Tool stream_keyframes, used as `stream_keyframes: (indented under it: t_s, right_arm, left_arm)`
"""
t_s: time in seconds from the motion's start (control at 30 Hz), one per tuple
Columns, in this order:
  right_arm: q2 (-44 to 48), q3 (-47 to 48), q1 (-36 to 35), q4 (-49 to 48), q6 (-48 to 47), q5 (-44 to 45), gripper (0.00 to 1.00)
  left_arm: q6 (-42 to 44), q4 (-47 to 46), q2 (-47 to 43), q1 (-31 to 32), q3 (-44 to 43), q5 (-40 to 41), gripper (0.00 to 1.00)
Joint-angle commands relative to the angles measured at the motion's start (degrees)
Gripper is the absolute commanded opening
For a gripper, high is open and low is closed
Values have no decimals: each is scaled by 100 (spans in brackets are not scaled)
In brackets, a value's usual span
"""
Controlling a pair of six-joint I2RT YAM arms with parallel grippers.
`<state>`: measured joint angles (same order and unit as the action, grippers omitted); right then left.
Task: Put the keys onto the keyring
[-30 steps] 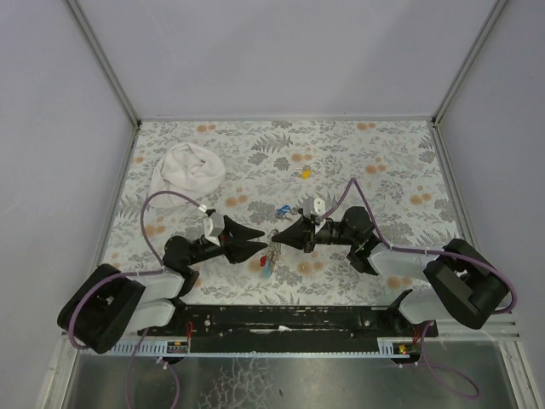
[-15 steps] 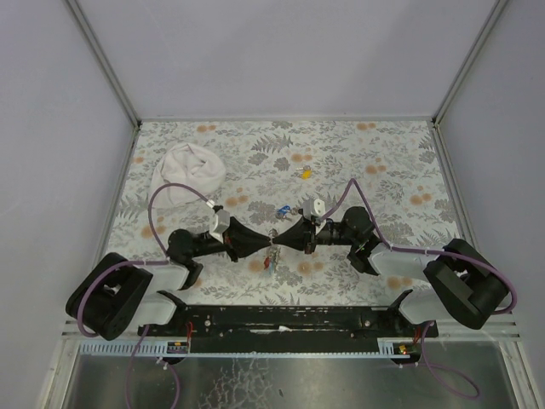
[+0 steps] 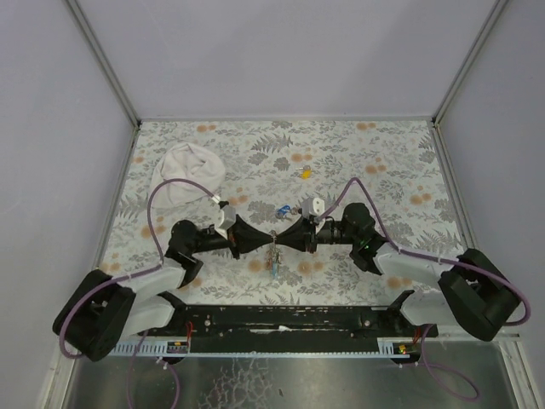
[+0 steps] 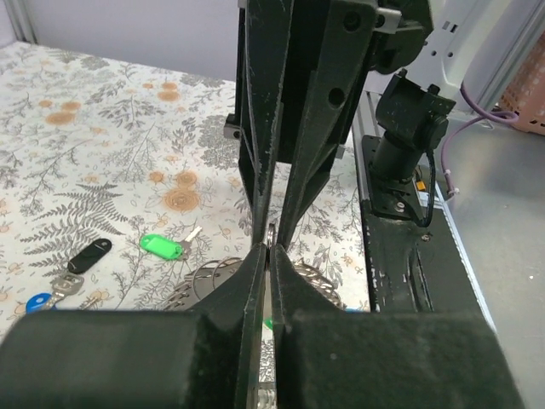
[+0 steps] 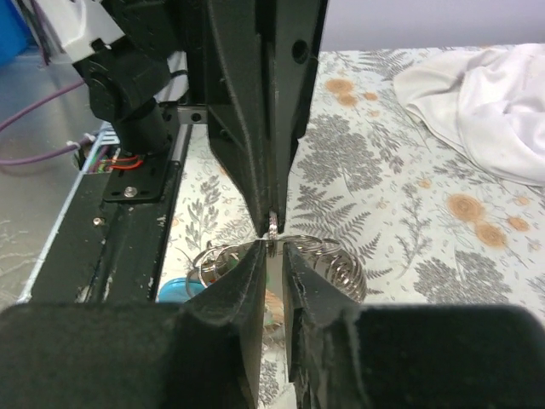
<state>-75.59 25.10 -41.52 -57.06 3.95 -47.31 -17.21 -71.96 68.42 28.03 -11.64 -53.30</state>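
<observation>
My left gripper [image 3: 267,236] and right gripper [image 3: 278,236] meet tip to tip at the table's near middle. The left is shut, and the right is opening, on one small metal ring [image 5: 272,225] of the keyring [image 3: 274,258], which hangs below them. Its grey-silver coil [image 5: 334,266] and light-blue piece [image 5: 174,290] show under the right gripper [image 5: 272,247]. In the left wrist view, the left gripper [image 4: 270,249] pinches the ring [image 4: 271,233]. The green key [image 4: 162,246], black key [image 4: 89,255] and blue key [image 4: 38,302] lie on the table. The blue key [image 3: 283,210] and yellow key [image 3: 305,173] lie behind the grippers.
A white cloth bundle [image 3: 189,170] lies at the back left and also shows in the right wrist view [image 5: 485,89]. The black rail [image 3: 281,319] with the arm bases runs along the near edge. Grey walls enclose the floral table [image 3: 383,162].
My left gripper has moved right and closed on the ring held by the right gripper. Both grippers have stayed at about the same height, and the keyring now hangs between them.
</observation>
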Motion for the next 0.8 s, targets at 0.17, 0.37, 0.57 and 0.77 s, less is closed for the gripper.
stream_keyframes:
  t_s: [0.17,0.37,0.57,0.77]
  right_arm:
    - [1222,823,30,3520,-1465,967,32]
    - [1483,1084,31,4371,-1898,1125,32]
    - [1549,1140,30,4640,-2223,1123,33]
    - [1795,834,30,4278,-2405,1126,37]
  left_arm:
    - [2162,4392,-1296,1222,-1175,2021,0]
    - [2810,6341,-1114,2056,-2229,3439,0]
    - [3112,7772,-676,2644,-3211,4482,0]
    - [3417,8440,-590,2844,-3642,4558,0]
